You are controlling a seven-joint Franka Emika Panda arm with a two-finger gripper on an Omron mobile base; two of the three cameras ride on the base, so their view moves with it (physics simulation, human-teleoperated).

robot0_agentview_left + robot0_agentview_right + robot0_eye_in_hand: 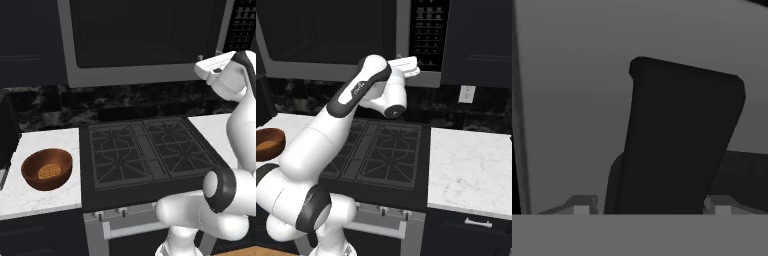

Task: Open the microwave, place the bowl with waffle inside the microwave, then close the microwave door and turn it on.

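The microwave (135, 75) hangs above the stove, its door (145, 30) closed. My gripper (651, 205) is raised to the door's lower right corner, with the white hand (215, 66) right against the frame. In the hand view the dark vertical handle bar (677, 140) stands between my two fingertips (582, 204), which sit apart on either side of it; whether they press on it I cannot tell. The reddish-brown bowl (47, 169) rests on the left counter with the golden waffle (49, 171) inside it. The bowl's edge (267, 142) also shows at the far left of the right base view.
A black gas stove (145, 150) lies directly below the microwave. The black button panel (428, 32) is just right of my hand. White marble counter (471, 170) extends to the right of the stove, with a wall outlet (467, 93) above it.
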